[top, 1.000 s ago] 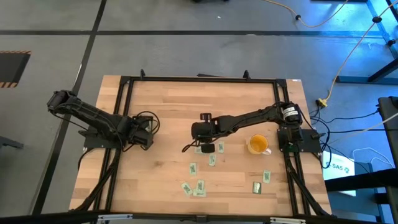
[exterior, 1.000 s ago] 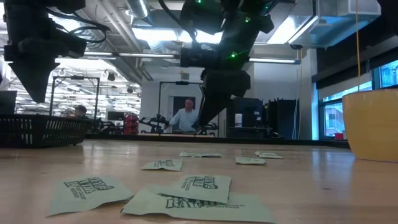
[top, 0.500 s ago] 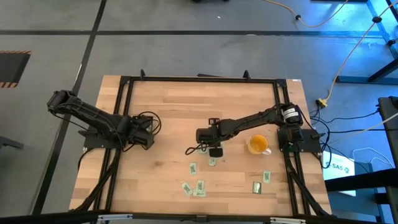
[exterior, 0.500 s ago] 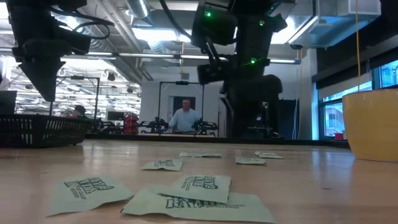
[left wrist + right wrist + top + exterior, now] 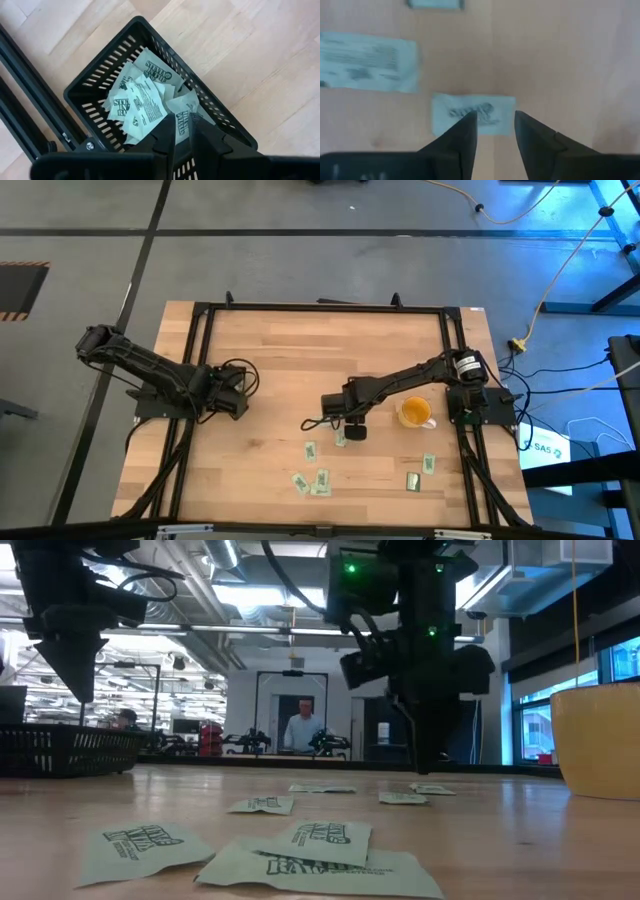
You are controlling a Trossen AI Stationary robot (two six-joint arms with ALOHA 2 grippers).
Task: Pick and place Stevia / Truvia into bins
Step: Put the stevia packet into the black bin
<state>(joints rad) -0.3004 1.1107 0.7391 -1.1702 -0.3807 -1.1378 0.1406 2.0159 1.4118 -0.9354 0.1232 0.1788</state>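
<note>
Right end effector [image 5: 494,131] hangs low over a Stevia sachet [image 5: 472,114] mid-desk, fingers spread, nothing gripped. Left end effector [image 5: 181,131] sits above the black bin [image 5: 95,82], fingers slightly parted, empty; several sachets lie inside. More sachets [image 5: 321,478] scattered on the desk [image 5: 280,360].

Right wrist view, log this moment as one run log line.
right tool: open, over a sachet on the table | left tool: above the bin holding sachets
</note>
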